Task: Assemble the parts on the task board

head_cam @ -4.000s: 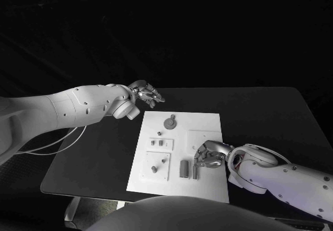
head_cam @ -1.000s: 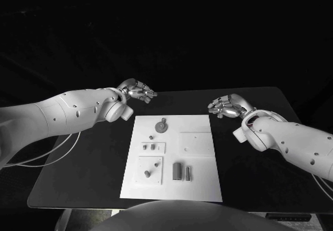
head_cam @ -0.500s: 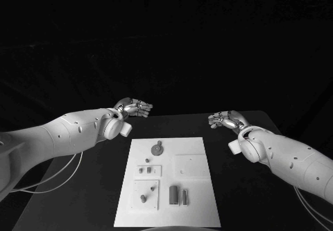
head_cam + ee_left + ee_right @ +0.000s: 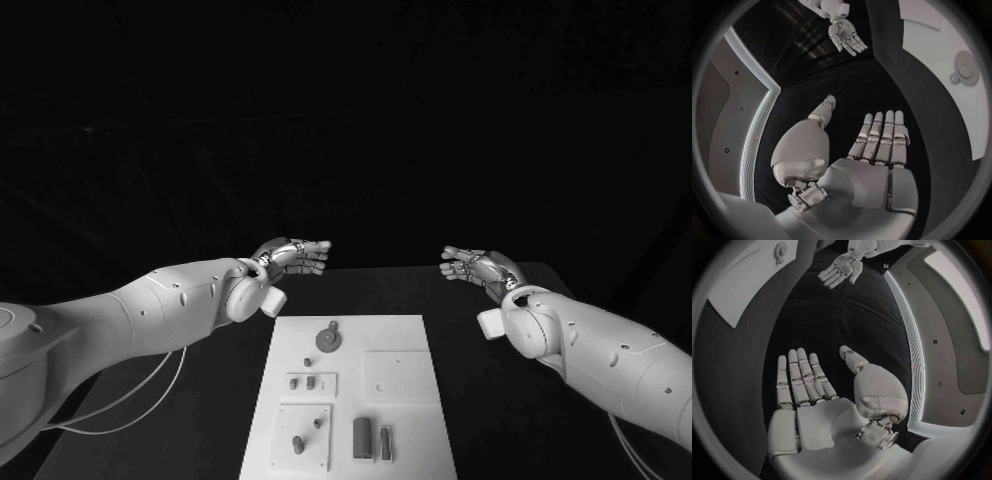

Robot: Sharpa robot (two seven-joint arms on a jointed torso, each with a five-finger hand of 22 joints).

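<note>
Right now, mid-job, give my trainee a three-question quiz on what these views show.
1. True or false: the left hand holds a part.
2. The round part lies at which end of the task board: (a) the far end, towards the hands, (b) the end near the robot?
3. Fill in: the right hand is held over the ____, beyond the board.

Key: 1 false, its fingers are spread and hold nothing. 2 a. 3 black table.

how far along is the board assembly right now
Done: pieces sit across the task board, including a round part and two upright blocks; whether they are fully seated cannot be told. In hand: nothing, the left hand and right hand hover open beyond the board. Left: unclear.
</note>
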